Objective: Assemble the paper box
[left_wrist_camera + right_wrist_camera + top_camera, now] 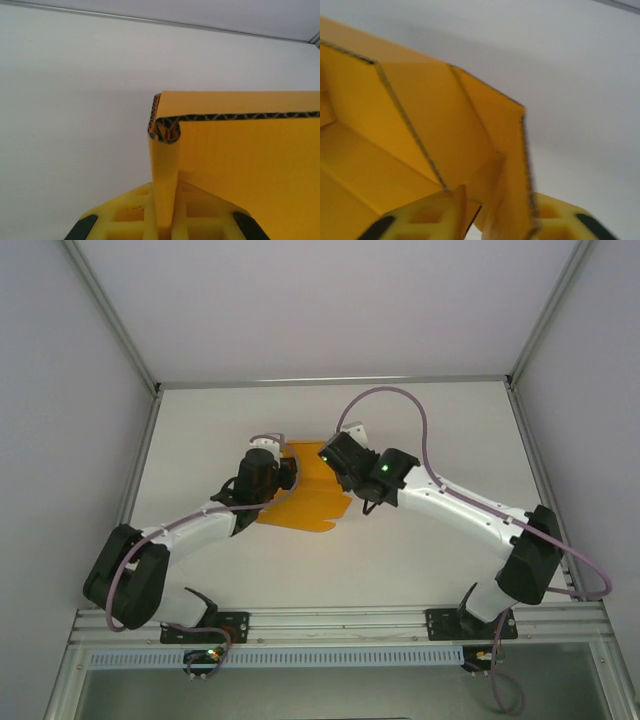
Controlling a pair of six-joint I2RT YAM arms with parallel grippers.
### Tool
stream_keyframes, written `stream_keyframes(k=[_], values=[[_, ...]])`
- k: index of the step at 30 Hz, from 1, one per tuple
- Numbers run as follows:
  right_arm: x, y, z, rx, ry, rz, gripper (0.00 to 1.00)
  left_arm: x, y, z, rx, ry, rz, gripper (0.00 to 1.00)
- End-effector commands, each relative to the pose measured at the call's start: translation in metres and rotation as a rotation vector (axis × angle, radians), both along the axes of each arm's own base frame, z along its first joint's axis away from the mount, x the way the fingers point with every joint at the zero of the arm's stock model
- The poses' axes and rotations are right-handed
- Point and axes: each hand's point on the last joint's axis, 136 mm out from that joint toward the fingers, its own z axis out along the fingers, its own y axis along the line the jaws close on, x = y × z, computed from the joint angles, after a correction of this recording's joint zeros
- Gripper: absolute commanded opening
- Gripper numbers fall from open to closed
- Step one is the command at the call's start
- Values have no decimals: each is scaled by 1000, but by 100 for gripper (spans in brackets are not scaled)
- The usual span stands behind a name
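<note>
The paper box (305, 502) is a bright orange-yellow card sheet lying mid-table, partly folded, with flaps raised at its far end. My left gripper (288, 472) comes in from the left and is shut on an upright folded flap. In the left wrist view that flap of the paper box (165, 170) stands pinched in the left gripper (167, 227). My right gripper (333, 462) sits at the far right corner of the sheet. In the right wrist view a side wall of the paper box (515, 165) stands inside the right gripper (495, 220), whose jaws are apart, with a gap showing beside the left finger (432, 215).
The white table (420, 560) is enclosed by pale walls on three sides, with a metal rail (330, 625) along the near edge where both arm bases sit. A purple cable (400, 405) loops above the right arm. Bare tabletop lies to the right and behind the box.
</note>
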Motion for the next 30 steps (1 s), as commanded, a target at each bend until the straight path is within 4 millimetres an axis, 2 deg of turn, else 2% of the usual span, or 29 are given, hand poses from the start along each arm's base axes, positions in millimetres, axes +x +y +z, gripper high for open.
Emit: stream_keyframes(k=[1, 2, 3, 4, 7, 9, 11, 14, 17, 20, 23, 27, 30], values=[[-13, 22, 23, 179, -22, 107, 34, 7, -8, 14, -61, -23, -28, 0], [-16, 19, 27, 200, -38, 107, 37, 7, -7, 14, -70, -24, -27, 0], [-22, 10, 41, 232, -76, 105, 38, 6, -6, 13, -80, -25, -31, 0], [-24, 6, 40, 229, -81, 103, 39, 7, -5, 14, -89, -30, -34, 0], [-35, -21, 56, 253, -137, 80, 52, 6, -3, 15, -106, -30, -54, 0], [-40, -47, 65, 278, -173, 31, 60, 4, -4, 17, -117, -39, -74, 0], [-45, -77, 75, 325, -210, -28, 62, 3, -4, 19, -118, -51, -83, 0], [-48, -121, 86, 399, -278, -122, 71, 1, -4, 24, -117, -64, -96, 0], [-43, -151, 81, 479, -280, -200, 71, -1, -6, 27, -126, -70, -112, 0], [-29, -148, 56, 540, -184, -185, 72, -2, -10, 30, -141, -75, -131, 0], [-12, -120, 34, 591, -87, -88, 72, -3, -11, 31, -144, -72, -140, 0], [5, -80, 28, 694, -5, 49, 71, -4, -11, 30, -139, -73, -138, 0], [8, -55, 27, 740, 39, 136, 70, -3, -10, 32, -141, -76, -133, 0]])
